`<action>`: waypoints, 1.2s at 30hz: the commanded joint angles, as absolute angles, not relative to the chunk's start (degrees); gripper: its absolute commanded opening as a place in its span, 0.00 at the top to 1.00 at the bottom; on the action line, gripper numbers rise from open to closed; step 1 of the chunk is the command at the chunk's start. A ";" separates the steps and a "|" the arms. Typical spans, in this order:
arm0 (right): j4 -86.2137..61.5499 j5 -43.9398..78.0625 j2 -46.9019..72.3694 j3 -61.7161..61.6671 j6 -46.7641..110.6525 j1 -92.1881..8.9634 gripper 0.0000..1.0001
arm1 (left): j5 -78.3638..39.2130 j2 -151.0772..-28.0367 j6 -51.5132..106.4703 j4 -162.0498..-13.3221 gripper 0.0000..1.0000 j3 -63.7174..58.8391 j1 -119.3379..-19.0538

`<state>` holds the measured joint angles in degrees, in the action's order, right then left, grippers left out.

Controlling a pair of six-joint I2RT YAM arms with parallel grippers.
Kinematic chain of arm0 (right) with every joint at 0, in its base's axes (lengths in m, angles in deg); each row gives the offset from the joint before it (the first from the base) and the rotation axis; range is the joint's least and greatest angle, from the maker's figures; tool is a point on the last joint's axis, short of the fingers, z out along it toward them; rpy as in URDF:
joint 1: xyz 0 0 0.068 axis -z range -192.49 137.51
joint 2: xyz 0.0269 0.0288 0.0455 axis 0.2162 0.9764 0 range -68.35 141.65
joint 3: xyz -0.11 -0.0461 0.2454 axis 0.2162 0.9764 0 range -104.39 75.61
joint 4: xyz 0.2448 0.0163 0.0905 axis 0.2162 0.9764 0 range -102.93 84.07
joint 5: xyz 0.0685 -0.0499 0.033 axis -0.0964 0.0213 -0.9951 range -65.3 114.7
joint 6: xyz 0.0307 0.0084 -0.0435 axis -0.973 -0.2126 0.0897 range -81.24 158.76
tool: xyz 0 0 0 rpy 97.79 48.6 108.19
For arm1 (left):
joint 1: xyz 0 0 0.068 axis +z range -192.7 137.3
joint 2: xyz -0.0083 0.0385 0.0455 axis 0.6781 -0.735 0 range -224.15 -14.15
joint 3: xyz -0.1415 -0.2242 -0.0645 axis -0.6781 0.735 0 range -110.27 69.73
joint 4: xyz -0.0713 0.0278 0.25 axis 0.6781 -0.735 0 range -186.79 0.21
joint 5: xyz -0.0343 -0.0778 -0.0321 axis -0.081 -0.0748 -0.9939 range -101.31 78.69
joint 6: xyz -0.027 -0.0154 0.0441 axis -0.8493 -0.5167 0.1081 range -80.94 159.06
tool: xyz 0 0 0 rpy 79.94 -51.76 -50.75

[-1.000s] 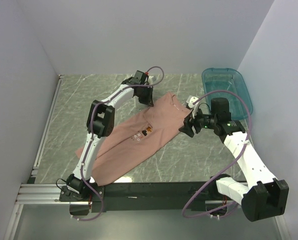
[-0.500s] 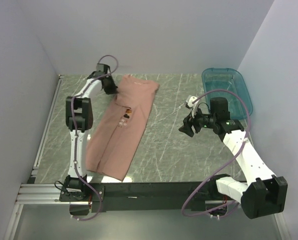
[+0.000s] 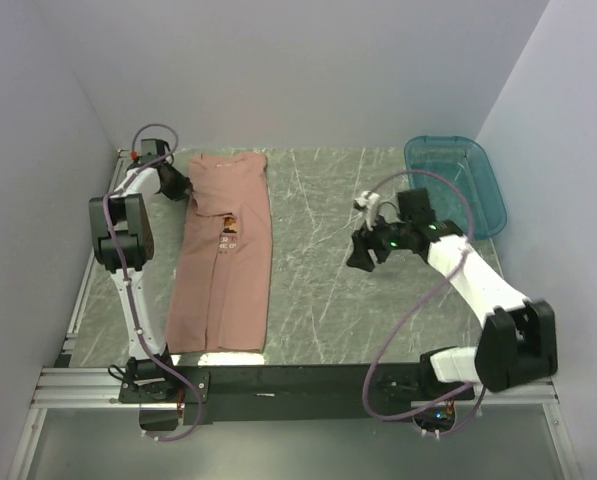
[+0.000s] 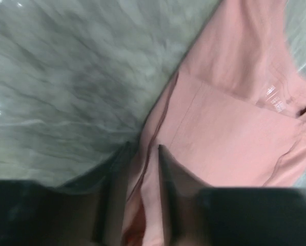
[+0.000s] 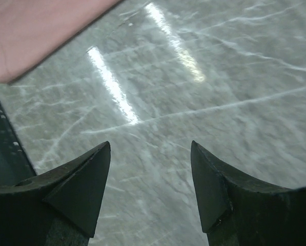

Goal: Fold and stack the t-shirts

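Note:
The salmon-pink t-shirt [image 3: 223,280] lies as a long narrow strip on the left of the marble table, running from the back towards the front edge, its small print [image 3: 230,228] facing up. My left gripper [image 3: 181,188] is at the shirt's back left corner. In the left wrist view its fingers [image 4: 145,148] stand close together with the hemmed edge of the t-shirt [image 4: 229,118] between them. My right gripper [image 3: 361,255] hovers open over bare table right of centre. Nothing lies between its fingers [image 5: 150,146]; a pink corner of the t-shirt [image 5: 35,25] shows at the upper left.
A teal plastic bin [image 3: 456,180] stands at the back right corner. White walls close in the back and both sides. A metal rail [image 3: 90,270] runs along the left edge, and a black bar [image 3: 308,378] along the front.
My left arm has swung far left and dragged the shirt from the table's middle to the left side, where it now lies straight. My right gripper has shifted slightly left, still open.

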<state>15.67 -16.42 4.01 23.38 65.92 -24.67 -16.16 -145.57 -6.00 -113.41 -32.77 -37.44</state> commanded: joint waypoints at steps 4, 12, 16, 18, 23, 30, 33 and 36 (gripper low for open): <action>13.80 -14.06 23.27 9.01 49.10 -34.45 0.31 | -17.03 -136.16 -1.13 -112.29 0.42 -34.68 -34.88; 9.93 -20.47 46.60 -7.44 26.38 -43.76 0.38 | -10.01 -104.36 8.65 -104.41 0.07 -11.56 -32.68; 10.27 -18.01 53.46 -10.87 22.24 -48.34 0.38 | -16.66 -86.01 7.60 -101.30 0.01 5.19 -31.36; 8.62 -15.48 54.34 -9.83 19.44 -49.40 0.38 | -19.12 -81.41 7.59 -102.09 0.02 12.55 -31.27; 6.24 -9.58 56.63 -9.29 12.40 -50.01 0.39 | -21.51 -68.76 7.24 -104.20 0.03 22.00 -31.36; 6.68 -3.08 59.27 -9.82 10.11 -51.68 0.58 | -20.10 -60.30 7.33 -108.95 0.03 24.55 -31.36; 6.59 -2.28 59.62 -9.64 10.11 -51.69 0.74 | -19.49 -59.24 8.03 -110.35 0.03 25.08 -31.36; 6.15 -3.42 59.62 -9.56 10.02 -51.60 0.84 | -19.84 -58.63 8.30 -110.79 0.03 26.13 -31.36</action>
<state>6.03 -8.99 56.71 -9.64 9.63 -50.99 -19.46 -58.90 6.96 -109.95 25.48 -31.32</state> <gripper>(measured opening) 0.184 0.973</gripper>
